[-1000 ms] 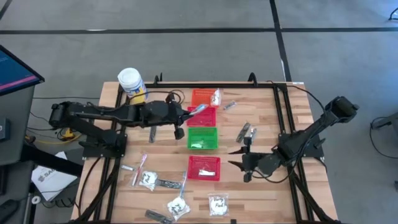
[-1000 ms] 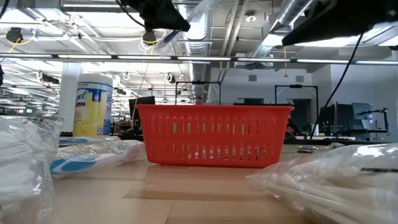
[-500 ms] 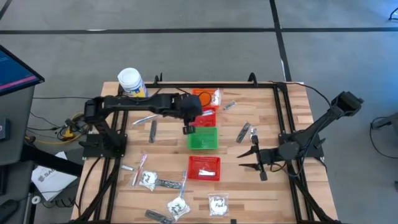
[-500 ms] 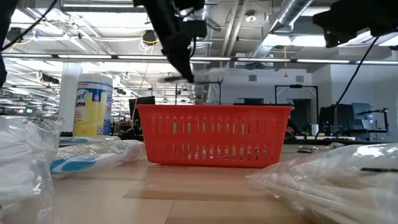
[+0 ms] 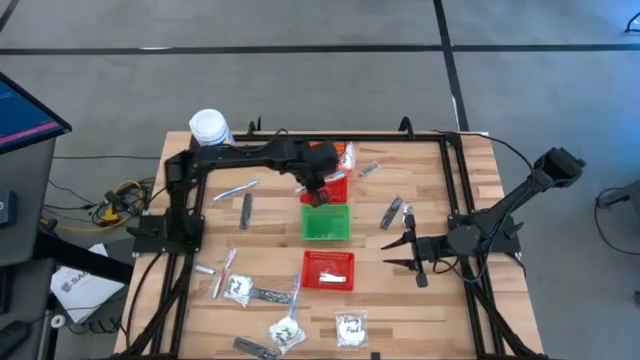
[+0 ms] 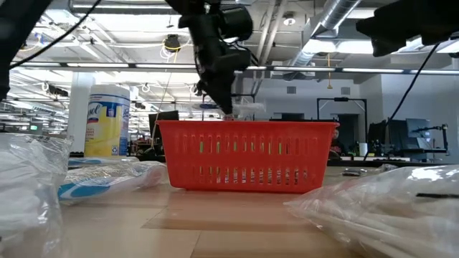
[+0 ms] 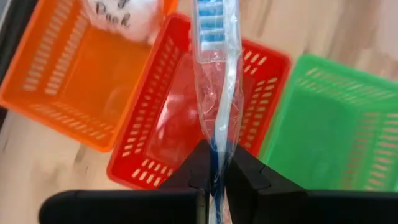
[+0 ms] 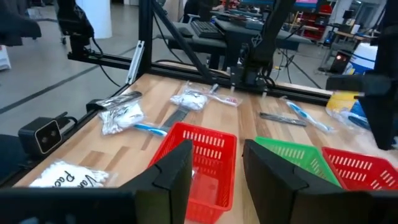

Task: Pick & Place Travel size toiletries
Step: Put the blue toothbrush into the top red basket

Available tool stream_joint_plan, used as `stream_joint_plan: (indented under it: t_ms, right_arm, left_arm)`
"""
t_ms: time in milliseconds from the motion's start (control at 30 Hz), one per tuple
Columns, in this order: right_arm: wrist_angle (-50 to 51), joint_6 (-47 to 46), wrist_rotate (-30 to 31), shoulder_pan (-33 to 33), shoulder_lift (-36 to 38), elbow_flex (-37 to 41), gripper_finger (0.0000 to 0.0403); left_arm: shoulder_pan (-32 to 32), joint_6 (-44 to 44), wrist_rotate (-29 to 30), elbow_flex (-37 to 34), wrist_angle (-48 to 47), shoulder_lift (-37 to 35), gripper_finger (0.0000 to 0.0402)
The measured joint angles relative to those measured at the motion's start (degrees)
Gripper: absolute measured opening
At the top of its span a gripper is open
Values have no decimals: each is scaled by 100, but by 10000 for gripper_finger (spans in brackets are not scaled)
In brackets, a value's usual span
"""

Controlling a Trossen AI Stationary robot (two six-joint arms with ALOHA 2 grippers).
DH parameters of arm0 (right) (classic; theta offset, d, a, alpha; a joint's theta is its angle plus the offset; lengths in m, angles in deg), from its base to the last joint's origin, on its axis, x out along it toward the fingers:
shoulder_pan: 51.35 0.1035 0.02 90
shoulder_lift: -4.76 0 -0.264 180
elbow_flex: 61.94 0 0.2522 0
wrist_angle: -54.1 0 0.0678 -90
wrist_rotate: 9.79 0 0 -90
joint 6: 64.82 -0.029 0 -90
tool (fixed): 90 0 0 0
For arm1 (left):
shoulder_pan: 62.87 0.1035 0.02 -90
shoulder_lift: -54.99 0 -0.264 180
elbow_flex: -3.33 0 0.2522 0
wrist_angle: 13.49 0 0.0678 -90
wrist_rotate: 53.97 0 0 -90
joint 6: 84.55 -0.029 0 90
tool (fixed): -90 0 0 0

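**A:** Basket count, go!

**B:** Four. One orange basket (image 5: 318, 150), one green basket (image 5: 345, 226), and two red: the back red basket (image 7: 134, 163) and the front red basket (image 5: 307, 270).

**A:** Sachets with white contents?

**B:** Four clear ones: the sachet in the orange basket (image 5: 346, 156), the left sachet (image 5: 238, 288), the middle sachet (image 5: 287, 332) and the right sachet (image 5: 351, 327).

**A:** Dark strips?

**B:** Four I can make out: back strip (image 5: 246, 210), right strip, middle strip (image 5: 272, 294), front strip (image 5: 252, 347).

**A:** Toothbrushes?

**B:** One wrapped toothbrush (image 7: 214, 93) for certain. The slim pieces on the table are clear enough to tally.

**A:** And the rest?

**B:** One white jar (image 5: 208, 127), and two arms, the left arm (image 5: 240, 158) and the right arm (image 5: 500, 210).
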Motion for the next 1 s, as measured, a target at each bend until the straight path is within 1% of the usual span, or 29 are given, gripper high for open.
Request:
stream_joint_plan:
  t_ms: [67, 133, 233, 533, 833, 1000]
  right_arm:
    - [13, -82, 0, -20, -3, 0, 136]
    - [32, -107, 0, -13, -3, 0, 137]
    - [35, -109, 0, -2, -3, 0, 139]
    - [159, -168, -2, -2, -5, 0, 134]
    - [156, -166, -2, -2, -5, 0, 139]
    - [157, -168, -2, -2, -5, 0, 137]
  left_arm:
    - [-40, 6, 243, 386, -640, 334, 14]
    - [-42, -24, 352, 675, -1075, 625, 14]
    - [-4, -102, 369, 870, -1294, 878, 14]
    - [125, -302, 405, 895, -1161, 947, 17]
    - [191, -322, -32, 895, -878, 947, 19]
    - [195, -302, -149, 893, -695, 991, 20]
